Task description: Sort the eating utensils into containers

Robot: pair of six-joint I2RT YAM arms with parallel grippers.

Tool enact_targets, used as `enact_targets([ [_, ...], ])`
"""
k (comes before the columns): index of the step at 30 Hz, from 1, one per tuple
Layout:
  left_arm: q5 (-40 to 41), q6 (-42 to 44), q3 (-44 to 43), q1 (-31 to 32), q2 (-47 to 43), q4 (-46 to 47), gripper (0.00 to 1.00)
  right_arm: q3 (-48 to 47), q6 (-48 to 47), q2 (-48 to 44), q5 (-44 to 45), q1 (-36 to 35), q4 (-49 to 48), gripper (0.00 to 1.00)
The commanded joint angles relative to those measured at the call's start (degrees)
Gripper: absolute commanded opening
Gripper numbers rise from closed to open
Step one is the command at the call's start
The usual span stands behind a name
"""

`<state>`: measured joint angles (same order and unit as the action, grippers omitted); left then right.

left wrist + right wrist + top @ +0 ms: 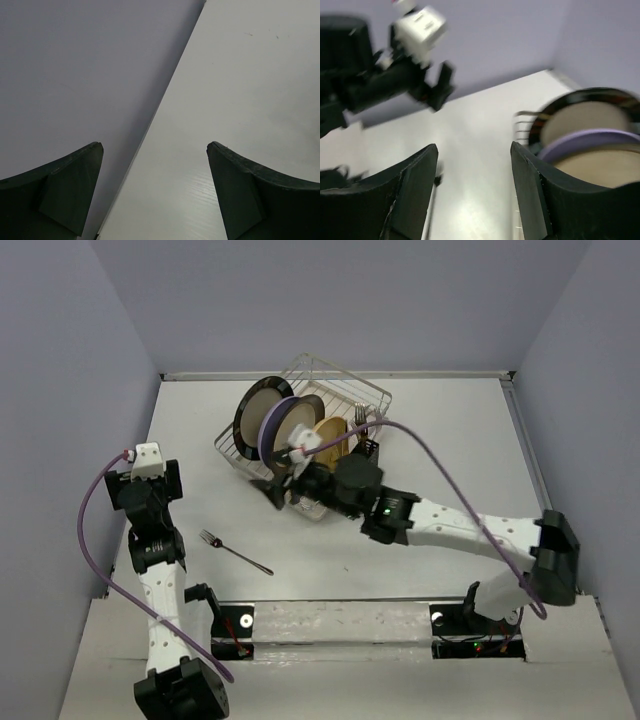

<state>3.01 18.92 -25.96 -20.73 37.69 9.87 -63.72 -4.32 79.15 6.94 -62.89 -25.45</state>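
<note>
One fork (235, 552) lies on the desk (450, 440), seven o'clock from the dish rack (330, 375); left tool (155, 145) and right tool (474, 150) both gape, empty.

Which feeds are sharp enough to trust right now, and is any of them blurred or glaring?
Right wrist view: motion-blurred, the plates and the left arm smeared. Left wrist view: sharp, soft sheen on the table between the fingers. Top view: crisp, even light, the fork clear.
</note>
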Motion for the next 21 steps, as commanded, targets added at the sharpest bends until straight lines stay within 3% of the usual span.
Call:
enact_targets([
  [1,4.02,-0.46,-0.94,-0.62,-1.48,1.73,0.99,-16.11,-0.95,19.78,-4.39,-8.99,33.95,0.66],
  [3,4.99,-0.55,-0.76,-0.89,-2.53,2.17,0.99,-20.19,-0.26,24.45,-8.23,-10.58,38.09,0.66],
  [9,5.79,-1.25,-0.94,-3.08,-2.54,2.79,0.99,-28.01,3.88,34.39,-13.87,-10.58,38.28,0.66],
  [15,3.68,-1.34,-0.76,-3.26,-3.06,2.70,0.99,-39.87,7.83,47.82,-12.66,-10.58,44.33,0.66],
  [21,1.39,-1.34,-0.68,-3.26,-3.06,2.44,0.99,-47.00,10.55,53.90,-8.27,-10.58,46.98,0.66],
])
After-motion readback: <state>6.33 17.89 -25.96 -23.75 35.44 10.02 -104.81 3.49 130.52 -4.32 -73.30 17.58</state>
